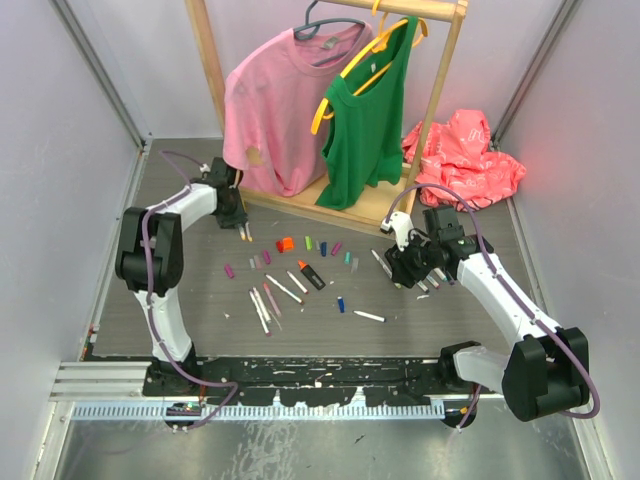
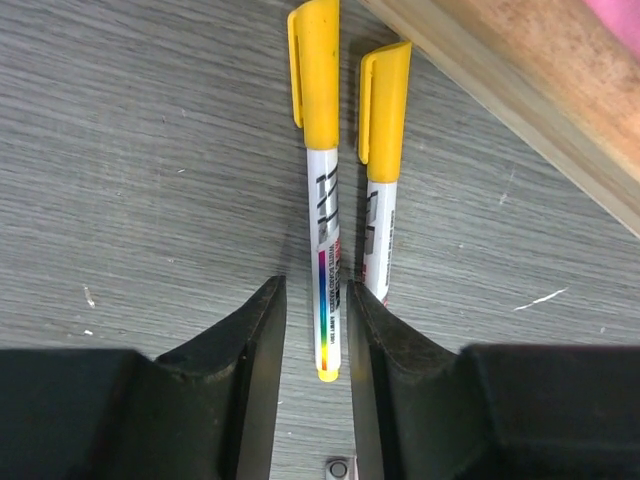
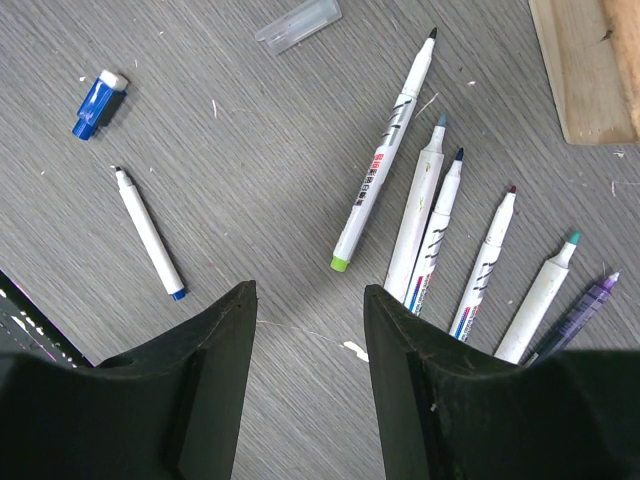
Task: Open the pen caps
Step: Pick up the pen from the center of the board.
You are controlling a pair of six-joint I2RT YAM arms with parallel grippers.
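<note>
Two white markers with yellow pen caps on them lie side by side on the grey table. My left gripper is open low over them, its fingers on either side of the tail of the left marker; the right finger sits between the two barrels. In the top view it is beside the rack's base. My right gripper stands open with only bare table between its fingers. Several uncapped markers lie just right of it. Loose pen caps are scattered mid-table, and a blue one shows in the right wrist view.
A wooden clothes rack with a pink shirt and a green top stands at the back; its base rail runs close to the yellow markers. A pink garment lies back right. A clear cap and a small uncapped marker lie ahead of the right gripper.
</note>
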